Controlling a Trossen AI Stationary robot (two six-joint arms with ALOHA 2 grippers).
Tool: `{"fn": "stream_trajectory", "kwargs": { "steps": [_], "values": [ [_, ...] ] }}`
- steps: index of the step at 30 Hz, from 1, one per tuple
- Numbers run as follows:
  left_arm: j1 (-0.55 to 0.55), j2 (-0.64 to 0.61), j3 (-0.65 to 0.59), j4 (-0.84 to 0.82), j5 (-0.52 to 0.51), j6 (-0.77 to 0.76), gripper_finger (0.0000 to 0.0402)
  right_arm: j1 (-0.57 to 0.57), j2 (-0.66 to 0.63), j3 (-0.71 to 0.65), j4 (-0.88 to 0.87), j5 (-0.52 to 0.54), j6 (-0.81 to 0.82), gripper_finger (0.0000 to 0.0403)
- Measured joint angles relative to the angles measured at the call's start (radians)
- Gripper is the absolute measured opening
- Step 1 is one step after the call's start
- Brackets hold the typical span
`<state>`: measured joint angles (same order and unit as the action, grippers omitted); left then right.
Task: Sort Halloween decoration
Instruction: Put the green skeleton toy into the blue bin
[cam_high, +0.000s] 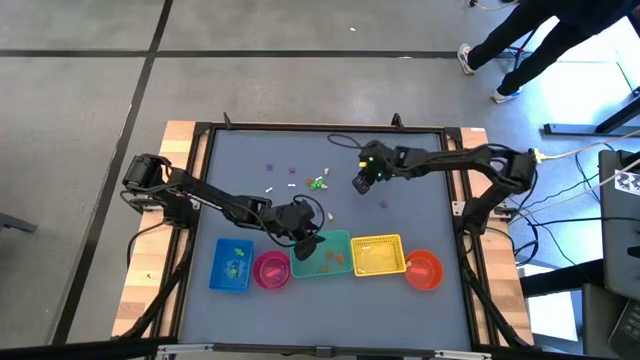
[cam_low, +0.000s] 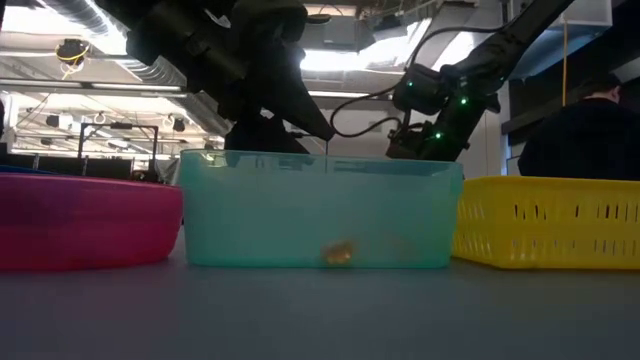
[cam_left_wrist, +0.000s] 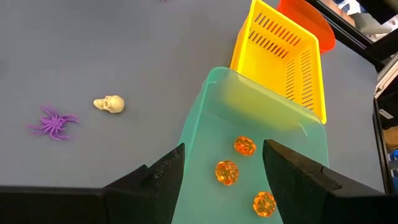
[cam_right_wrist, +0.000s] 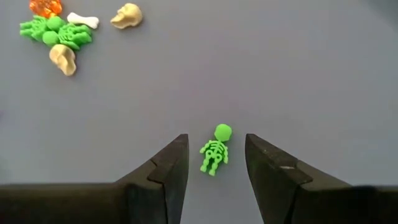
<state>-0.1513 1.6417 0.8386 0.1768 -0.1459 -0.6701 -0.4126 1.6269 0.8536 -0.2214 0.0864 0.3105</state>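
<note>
A small green skeleton (cam_right_wrist: 214, 154) lies flat on the grey table between the fingers of my open right gripper (cam_right_wrist: 216, 142), which stands over it at the table's far middle (cam_high: 362, 183); the fingers do not touch it. Farther off lies a cluster (cam_right_wrist: 59, 34) of green skeletons, cream skulls, a white bone and an orange pumpkin. My left gripper (cam_left_wrist: 224, 158) hangs open and empty over the teal container (cam_high: 338, 256), which holds three orange pumpkins (cam_left_wrist: 227, 172). A cream skull (cam_left_wrist: 109, 104) and a purple spider (cam_left_wrist: 54, 122) lie on the table beside that container.
Along the near edge stand a blue container (cam_high: 231, 264), a pink bowl (cam_high: 271, 270), the teal container, a yellow basket (cam_high: 378, 255) and an orange bowl (cam_high: 424, 269). Small purple pieces (cam_high: 270, 168) lie at the far left. A person (cam_high: 520, 45) stands beyond the table's far right corner.
</note>
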Motion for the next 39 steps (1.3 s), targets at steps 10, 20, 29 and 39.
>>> {"fn": "stream_trajectory", "kwargs": {
  "steps": [10, 20, 29, 39],
  "values": [
    [0.0, 0.0, 0.0, 0.0, 0.0, 0.0, 0.02, 0.0, 0.095, 0.0, 0.039, 0.007, 0.0, 0.0156],
    [0.0, 0.0, 0.0, 0.0, 0.0, 0.0, 0.02, 0.0, 0.119, 0.003, 0.042, 0.001, 0.0, 0.0122],
    [0.001, 0.0, 0.0, 0.001, -0.007, -0.001, 0.02, 0.0, 0.119, 0.002, 0.044, 0.001, 0.0, 0.0041],
    [0.04, -0.062, 0.0, 0.014, 0.016, 0.01, 0.02, -0.001, 0.12, 0.001, 0.056, -0.062, -0.001, 0.0047]
  ]
}}
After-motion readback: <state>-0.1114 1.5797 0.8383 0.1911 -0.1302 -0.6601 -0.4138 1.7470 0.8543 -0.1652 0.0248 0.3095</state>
